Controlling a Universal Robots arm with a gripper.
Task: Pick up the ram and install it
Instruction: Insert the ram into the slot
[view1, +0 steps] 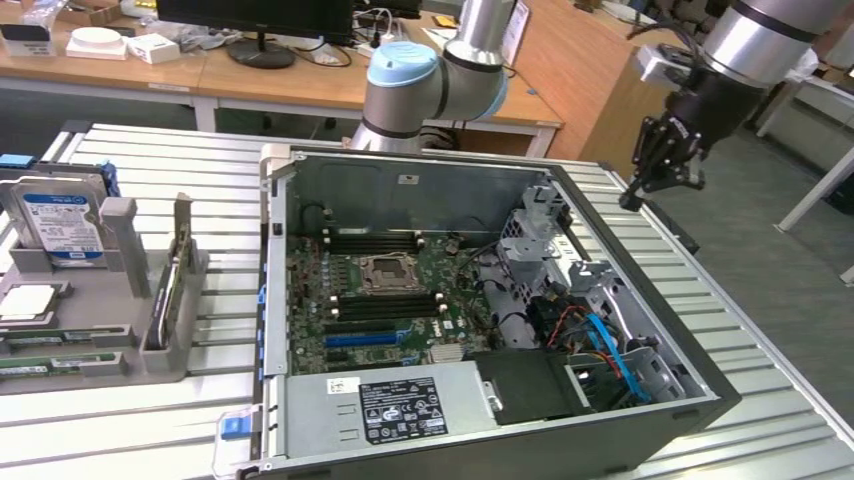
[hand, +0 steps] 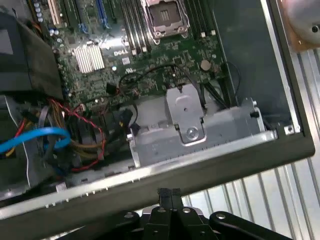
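Green ram sticks (view1: 47, 367) lie flat in the grey holder (view1: 80, 330) on the exterior view's left, far from the arm. My gripper (view1: 650, 185) hangs above the slatted table just outside the open computer case (view1: 641, 300), off its wall on the exterior view's right. In the wrist view my gripper (hand: 169, 194) is shut, its fingertips pressed together with nothing between them, just outside the case's rim. Empty black memory slots (view1: 387, 305) flank the CPU socket (view1: 388, 268) on the motherboard; in the wrist view the slots (hand: 131, 25) run beside the socket (hand: 164, 17).
A hard drive (view1: 56, 228) stands upright in the holder, with a card (view1: 167, 290) on edge beside it. Inside the case are a metal drive bracket (hand: 187, 117), blue and red cables (hand: 45, 137) and the power supply (view1: 400, 405). A desk with a monitor stands behind.
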